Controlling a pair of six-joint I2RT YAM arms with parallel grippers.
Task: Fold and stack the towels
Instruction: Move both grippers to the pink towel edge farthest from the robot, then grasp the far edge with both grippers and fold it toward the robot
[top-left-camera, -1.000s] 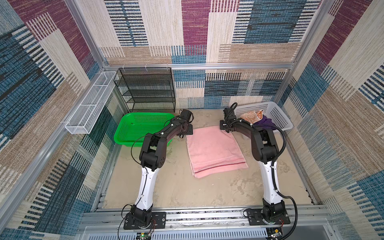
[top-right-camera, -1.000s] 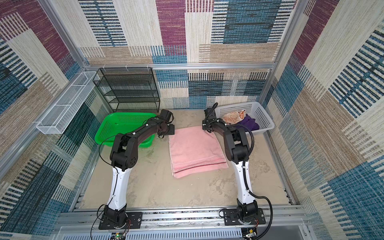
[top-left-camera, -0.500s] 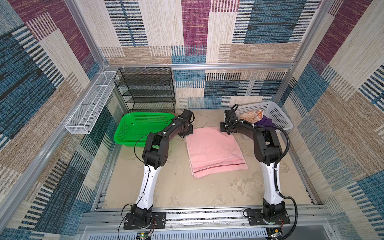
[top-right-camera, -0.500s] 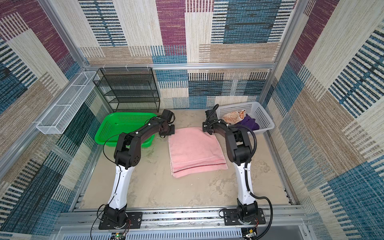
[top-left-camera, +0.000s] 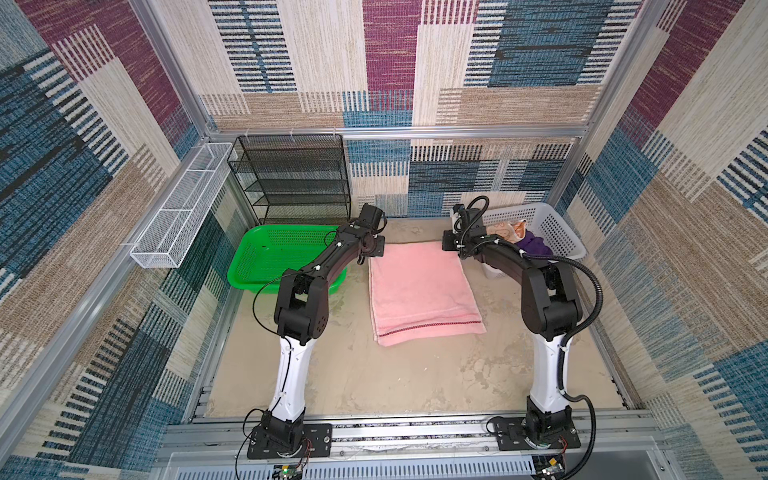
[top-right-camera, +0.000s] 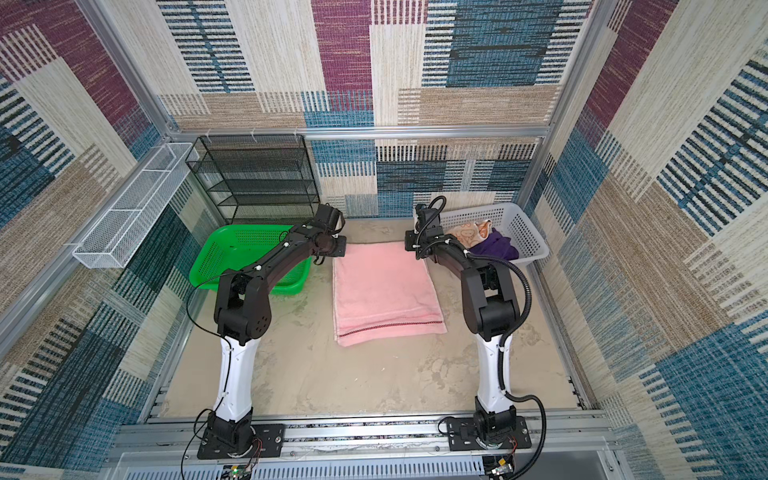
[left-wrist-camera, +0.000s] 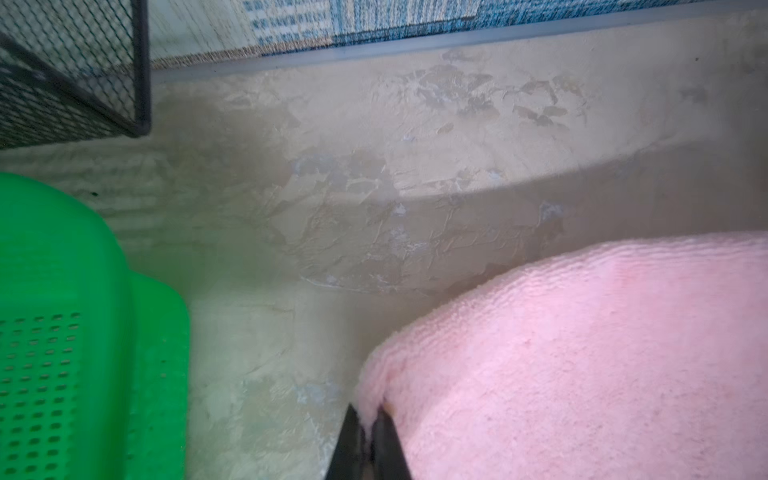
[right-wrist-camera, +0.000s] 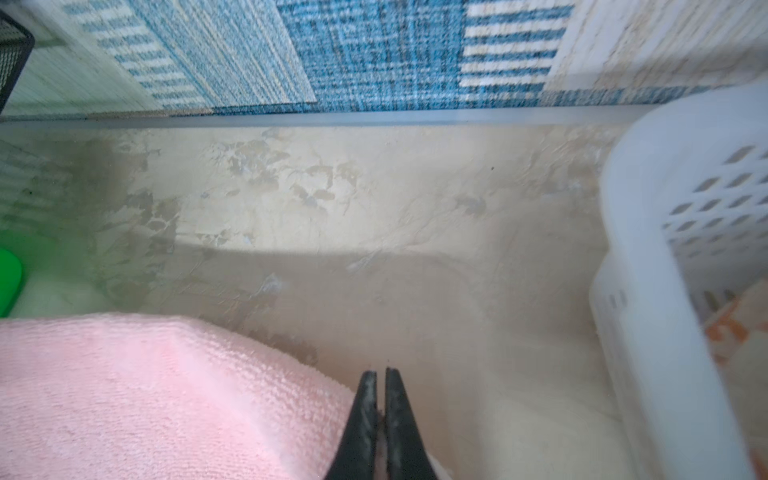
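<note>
A pink towel (top-left-camera: 419, 291) (top-right-camera: 384, 286) lies folded in a rectangle on the middle of the table. My left gripper (left-wrist-camera: 368, 415) is at its far left corner, shut on a pinch of the pink cloth (left-wrist-camera: 582, 353). At the far right corner, my right gripper (right-wrist-camera: 381, 374) is shut, with the pink towel (right-wrist-camera: 145, 395) running under and between its fingers. In both top views the wrists hide the fingertips. An orange patterned towel (top-left-camera: 505, 230) and a dark purple towel (top-left-camera: 534, 245) lie crumpled in the white basket (top-left-camera: 557, 232).
A green basket (top-left-camera: 266, 257) sits left of the pink towel, close to my left arm. A black mesh shelf (top-left-camera: 295, 178) stands against the back wall. A white wire tray (top-left-camera: 178, 208) hangs on the left wall. The white basket's wall (right-wrist-camera: 665, 291) is close beside my right gripper.
My left gripper has closed on the towel's far left corner. Both arms have risen a little at the towel's far edge.
</note>
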